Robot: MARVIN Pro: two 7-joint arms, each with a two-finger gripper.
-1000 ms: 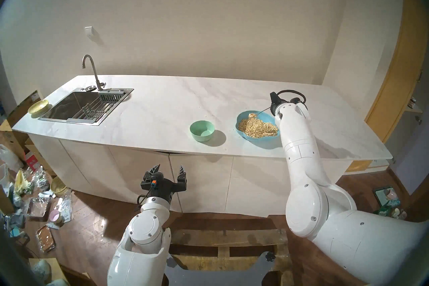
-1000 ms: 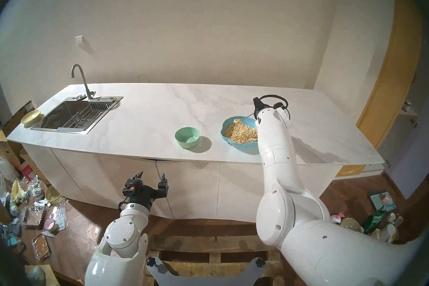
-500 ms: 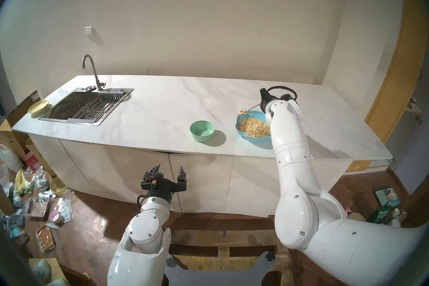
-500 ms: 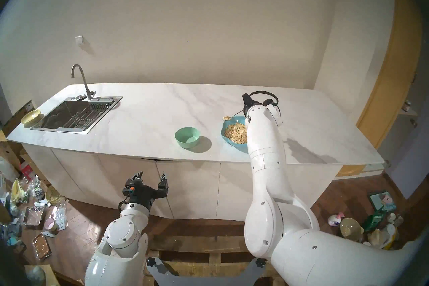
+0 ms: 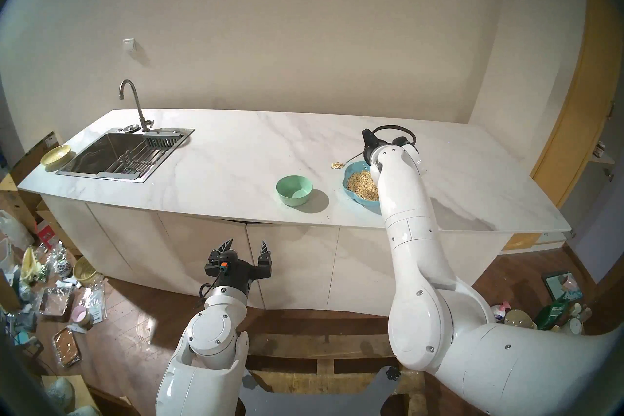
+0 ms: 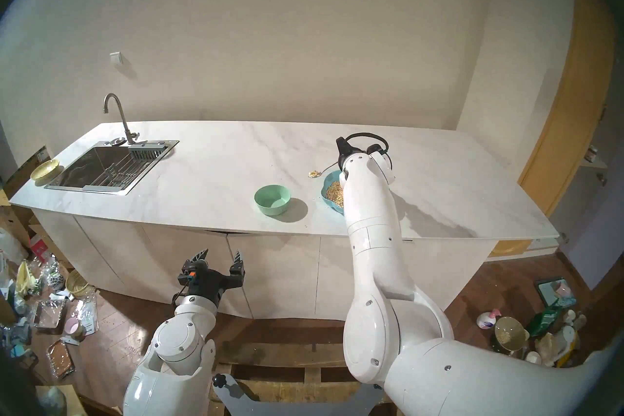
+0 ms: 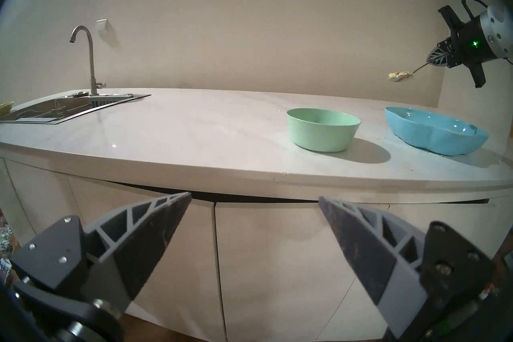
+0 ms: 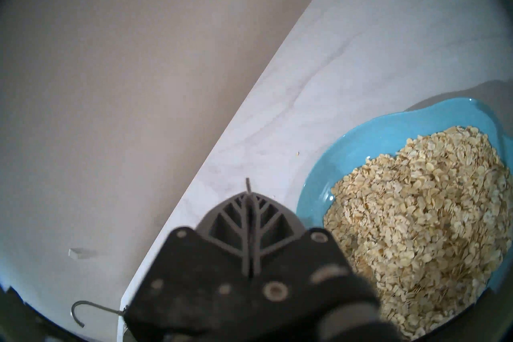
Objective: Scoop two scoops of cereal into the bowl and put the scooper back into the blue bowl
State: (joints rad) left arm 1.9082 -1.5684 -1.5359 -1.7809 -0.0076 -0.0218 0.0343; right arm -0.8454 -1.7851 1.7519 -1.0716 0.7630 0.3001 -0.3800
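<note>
The mint-green bowl stands near the counter's front edge, and its inside looks bare. To its right, the blue scalloped bowl holds a heap of cereal. My right gripper is shut on the handle of the silver spoon. The spoon's head carries cereal. It hangs in the air just left of the blue bowl's far rim, well above the counter. My left gripper is open and empty, below the counter's front edge.
A steel sink with a faucet sits at the counter's left end. A yellow-green dish is beside it. A few stray flakes lie on the white counter. Clutter covers the floor on both sides.
My right arm lifted the loaded spoon out of the blue bowl's cereal and carried it left, past the bowl's rim. The left arm has not moved.
</note>
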